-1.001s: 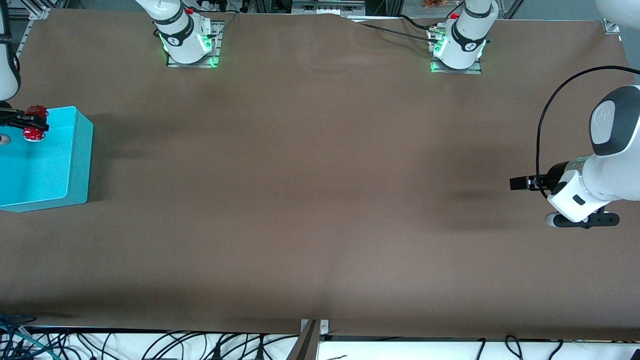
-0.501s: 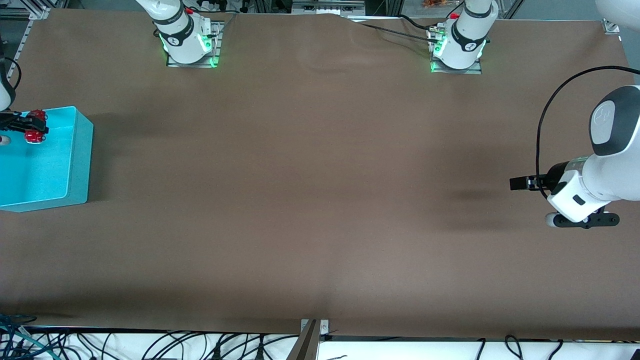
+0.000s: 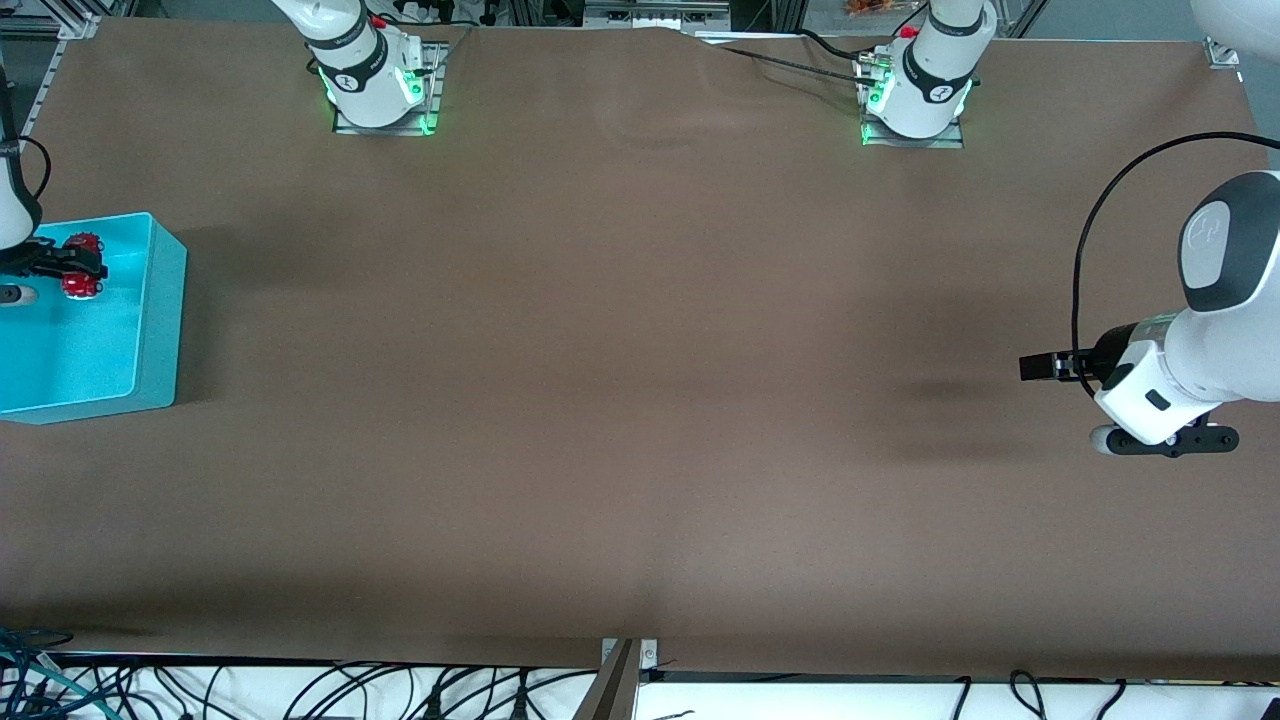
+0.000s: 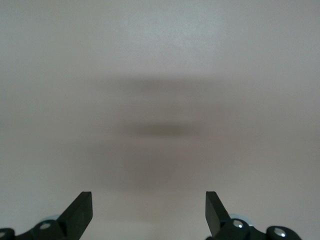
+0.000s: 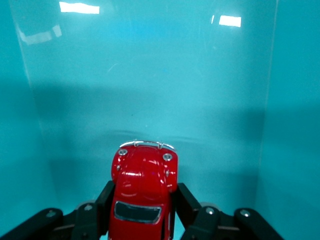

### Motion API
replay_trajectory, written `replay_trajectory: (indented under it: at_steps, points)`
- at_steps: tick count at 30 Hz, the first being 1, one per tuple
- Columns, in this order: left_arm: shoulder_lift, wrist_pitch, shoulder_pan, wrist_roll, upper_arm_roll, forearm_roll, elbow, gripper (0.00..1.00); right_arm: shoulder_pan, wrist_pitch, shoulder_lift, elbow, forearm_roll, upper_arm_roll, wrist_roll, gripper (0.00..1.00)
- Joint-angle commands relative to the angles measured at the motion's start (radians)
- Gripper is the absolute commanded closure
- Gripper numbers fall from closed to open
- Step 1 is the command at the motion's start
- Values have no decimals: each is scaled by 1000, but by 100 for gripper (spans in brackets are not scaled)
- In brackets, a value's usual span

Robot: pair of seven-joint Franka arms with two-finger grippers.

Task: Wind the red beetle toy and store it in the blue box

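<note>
While held: red beetle toy (image 5: 142, 192) clamped in right tool (image 3: 68, 267), inside the blue box (image 3: 150, 330)
Left: release it
Left tool (image 4: 149, 215): wide, empty, waits over tabletop (image 3: 640, 400)

The red beetle toy (image 5: 142, 192), glossy red with a dark window and chrome trim, sat between black claw fingers (image 5: 186, 207) against the plain turquoise blue box (image 3: 160, 320), on a matte brown worktop (image 3: 640, 400) beneath white-and-grey arms.
</note>
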Motion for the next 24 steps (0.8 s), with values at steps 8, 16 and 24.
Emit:
replay_trajectory:
  at_steps: [8, 16, 24]
  points:
    - [15, -13, -9, 17, 3, 15, 33, 0, -51, 65, 87, 43, 32, 45, -34, 100]
    - [15, -13, -7, 17, 2, 15, 33, 0, -58, 111, 113, 43, 32, 72, -29, 91]
    - [15, -13, -9, 17, 2, 15, 35, 0, -58, 122, 117, 38, 35, 74, -25, 22]
